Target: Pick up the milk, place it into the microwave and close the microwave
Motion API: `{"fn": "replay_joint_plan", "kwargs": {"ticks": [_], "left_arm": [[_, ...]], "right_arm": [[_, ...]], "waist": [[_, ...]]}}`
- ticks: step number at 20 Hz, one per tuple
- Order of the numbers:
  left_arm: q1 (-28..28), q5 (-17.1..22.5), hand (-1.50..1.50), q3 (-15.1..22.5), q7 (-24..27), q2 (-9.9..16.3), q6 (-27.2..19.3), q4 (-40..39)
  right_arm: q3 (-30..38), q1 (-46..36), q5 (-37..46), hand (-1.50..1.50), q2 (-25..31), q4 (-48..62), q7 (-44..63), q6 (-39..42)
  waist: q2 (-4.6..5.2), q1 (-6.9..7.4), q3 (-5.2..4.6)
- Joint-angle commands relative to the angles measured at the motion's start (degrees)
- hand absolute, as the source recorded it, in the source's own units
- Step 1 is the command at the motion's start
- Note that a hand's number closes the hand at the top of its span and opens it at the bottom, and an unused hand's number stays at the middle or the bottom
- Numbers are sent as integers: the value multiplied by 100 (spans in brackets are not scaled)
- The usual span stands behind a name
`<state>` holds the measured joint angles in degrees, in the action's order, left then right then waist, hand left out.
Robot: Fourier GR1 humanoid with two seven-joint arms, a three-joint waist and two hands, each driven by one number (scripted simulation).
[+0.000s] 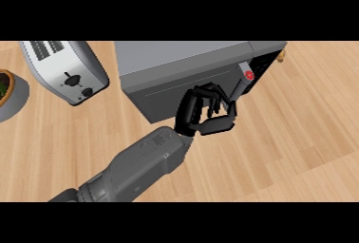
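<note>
The grey microwave (182, 59) stands at the back of the wooden counter, its dark door (157, 97) facing me. A black control strip with a red button (248, 75) runs along the door's right side. My left hand (210, 111) is up against the door's right part, fingers curled and holding nothing. The grey forearm (140, 166) comes in from the lower left. The milk shows nowhere in this view. My right hand is out of sight.
A silver toaster (67, 71) lies left of the microwave. A grey pot with a plant (10, 95) sits at the left edge. A small tan thing (282, 57) peeks out behind the microwave's right corner. Bare wooden counter (294, 142) spreads to the right.
</note>
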<state>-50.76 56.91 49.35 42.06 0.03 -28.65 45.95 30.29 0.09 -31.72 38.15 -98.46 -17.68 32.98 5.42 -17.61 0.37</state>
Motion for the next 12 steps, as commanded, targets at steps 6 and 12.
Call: {"fn": "replay_joint_plan", "kwargs": {"ticks": [6, 12], "left_arm": [[-475, 228, 150, -124, -64, -3, 99, -522], [-594, 357, 150, -72, -76, -3, 72, -564]], "right_arm": [[105, -235, -267, -150, 249, 488, -35, 273], [162, -353, -351, -150, 440, 733, -24, 423]], "waist": [[74, -49, -16], [63, -103, -14]]}}
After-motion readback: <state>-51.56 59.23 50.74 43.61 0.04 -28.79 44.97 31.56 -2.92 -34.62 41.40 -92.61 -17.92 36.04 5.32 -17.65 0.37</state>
